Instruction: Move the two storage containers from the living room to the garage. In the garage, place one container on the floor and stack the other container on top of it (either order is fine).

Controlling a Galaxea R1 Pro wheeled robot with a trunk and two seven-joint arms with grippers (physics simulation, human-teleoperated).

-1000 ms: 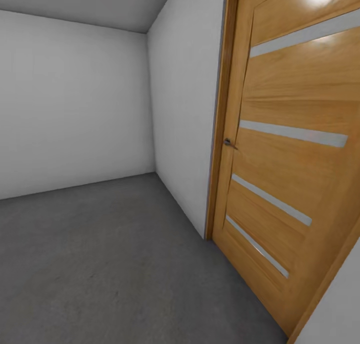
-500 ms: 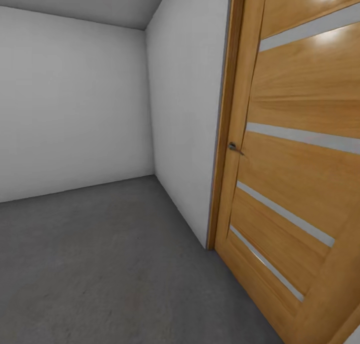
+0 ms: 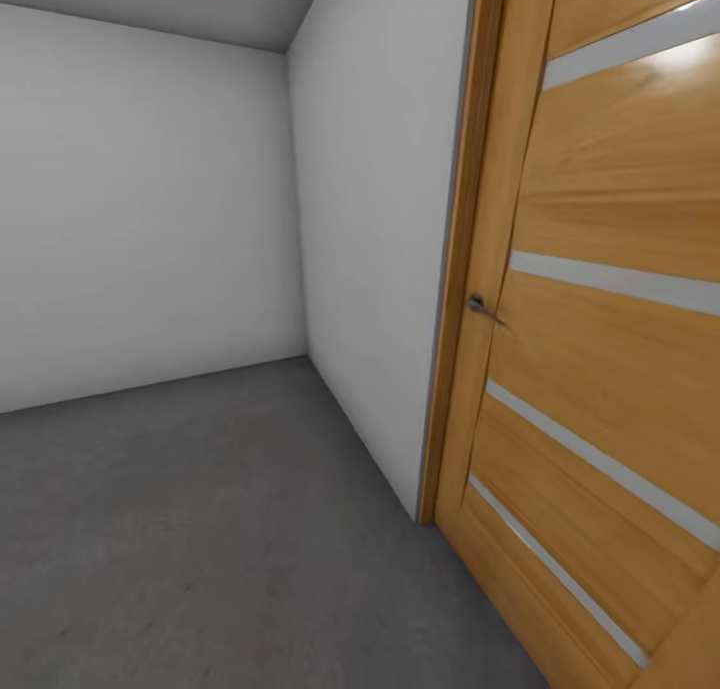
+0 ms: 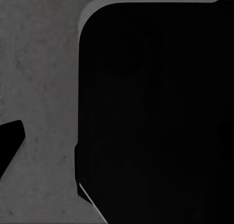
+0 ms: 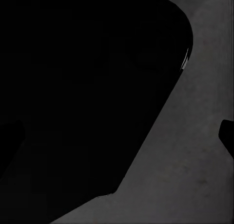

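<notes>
Ahead of you in the head view lies the garage's dark grey concrete floor (image 3: 200, 529), meeting pale grey walls (image 3: 150, 199) at a corner. At your right stands a wooden door (image 3: 610, 369) with a metal handle (image 3: 483, 308). Both wrist views show dark robot bodywork (image 4: 156, 112) over concrete; you cannot tell either gripper's state.

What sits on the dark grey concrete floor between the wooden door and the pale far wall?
In the head view, just bare dark grey concrete floor lies between the wooden door and the pale far wall.
</notes>
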